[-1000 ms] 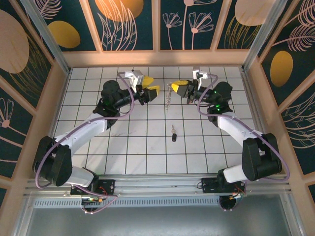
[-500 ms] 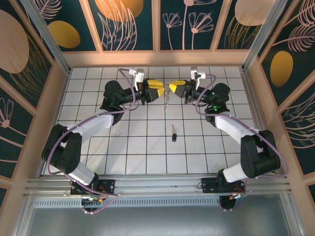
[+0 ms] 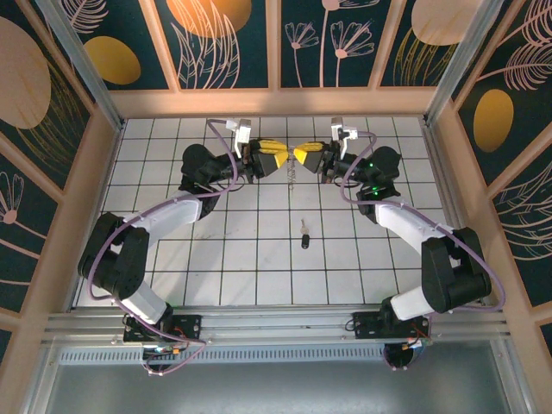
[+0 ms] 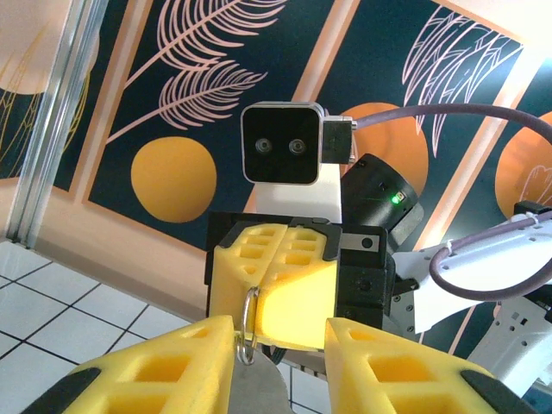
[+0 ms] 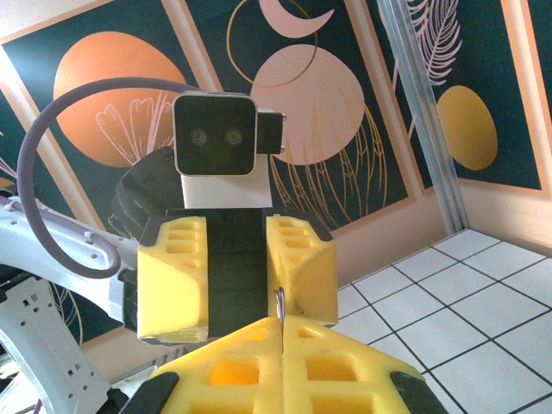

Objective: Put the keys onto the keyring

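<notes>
Keyring (image 4: 248, 315): thin silvery loop, held up off the table (image 3: 216, 259), seen edge-on and upright, one side pinched between the closed yellow fingertips of the right gripper (image 5: 281, 328). A silvery chain (image 3: 293, 176) hangs from it; its details are too small to tell. Black-head key (image 3: 304, 235): lies flat on the white tiles, alone, black head toward the near edge and blade pointing away, well apart from the ring.

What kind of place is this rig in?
Probably a purpose-built robot test booth: a white gridded tabletop, printed leaf-pattern wall panels in a wood frame, and the left arm and right arm bolted to a metal rail at the near edge.
</notes>
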You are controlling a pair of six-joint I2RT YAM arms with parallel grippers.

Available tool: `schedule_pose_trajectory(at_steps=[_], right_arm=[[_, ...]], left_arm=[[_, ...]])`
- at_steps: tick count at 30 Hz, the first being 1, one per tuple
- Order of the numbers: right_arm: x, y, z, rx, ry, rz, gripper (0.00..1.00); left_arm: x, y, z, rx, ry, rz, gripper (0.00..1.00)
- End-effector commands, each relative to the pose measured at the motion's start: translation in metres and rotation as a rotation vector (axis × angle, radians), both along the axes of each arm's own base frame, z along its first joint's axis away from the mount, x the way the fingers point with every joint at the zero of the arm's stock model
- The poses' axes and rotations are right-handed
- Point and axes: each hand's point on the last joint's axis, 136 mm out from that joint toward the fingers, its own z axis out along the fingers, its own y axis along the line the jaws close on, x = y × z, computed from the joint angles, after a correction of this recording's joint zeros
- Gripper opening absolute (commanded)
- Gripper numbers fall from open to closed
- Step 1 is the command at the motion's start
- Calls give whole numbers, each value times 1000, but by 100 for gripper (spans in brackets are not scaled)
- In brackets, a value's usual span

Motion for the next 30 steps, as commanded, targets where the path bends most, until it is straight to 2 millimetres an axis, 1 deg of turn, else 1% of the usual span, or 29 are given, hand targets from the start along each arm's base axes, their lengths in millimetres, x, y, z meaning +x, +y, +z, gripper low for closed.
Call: schedule_pose_trajectory(at_steps=[1, 3, 7, 11, 19, 26, 30], right_arm=[[-7, 2, 15, 31, -71, 14, 0], [-7, 2, 15, 31, -70, 15, 0], [-8, 4, 15, 31, -69, 18, 0], [-7, 4, 15, 30, -70, 18, 0], [-6, 5, 13, 28, -66, 17, 0], [-5, 7, 11, 26, -64, 22, 0], [-3, 7, 10, 24, -63, 20, 0]], left_arm=[[0, 2, 14, -30, -52, -12, 32], [1, 1, 13, -31, -50, -12, 32], [1, 0, 12, -33, -46, -20, 29], [1, 0, 11, -33, -49, -26, 21], [1, -2, 9, -28, -48, -44, 17], [2, -4, 6, -23, -44, -55, 17], [2, -6, 5, -20, -43, -68, 12]])
